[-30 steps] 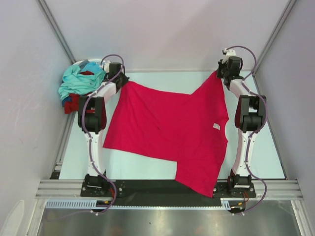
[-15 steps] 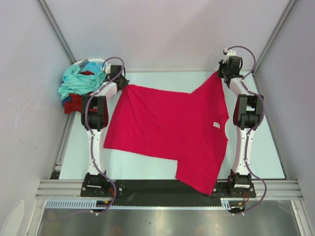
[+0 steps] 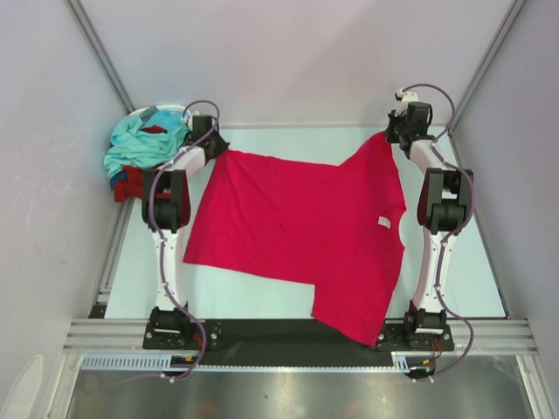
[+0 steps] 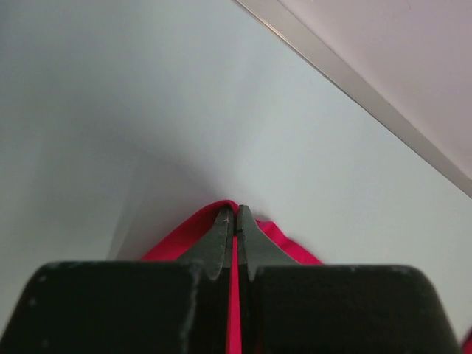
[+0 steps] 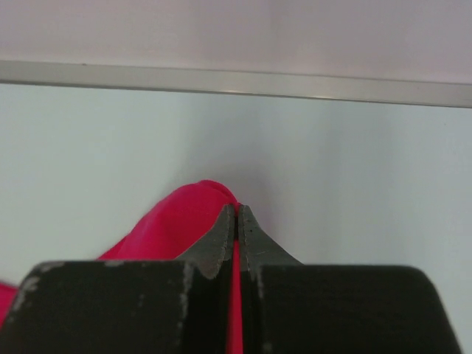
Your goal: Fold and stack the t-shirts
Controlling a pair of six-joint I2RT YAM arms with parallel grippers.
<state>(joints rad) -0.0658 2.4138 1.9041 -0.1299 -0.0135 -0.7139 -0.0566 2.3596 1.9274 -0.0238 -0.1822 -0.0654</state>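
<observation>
Top external view has the crimson-pink t-shirt spread across the middle of the table, skewed rather than square; its near-right corner runs past the table's near edge onto the dark strip between the arm bases, and a small white label shows near its right side. The left gripper pinches the shirt's far-left corner and the right gripper its far-right corner, both reached out toward the back of the table; each wrist view shows the two fingers pressed together with a thin line of pink cloth caught between them. Between the two grips the far hem sags a little toward the middle.

By my reading the task is barely begun — this first shirt is only being laid out flat, with no deliberate fold in it yet, though one diagonal crease crosses the left half. The rest wait at the far-left corner in a crumpled heap on the white basket: a teal shirt on top, a maroon shirt under it, a scrap of dark blue at the edge. Nothing is stacked; squaring, folding and piling all remain.
</observation>
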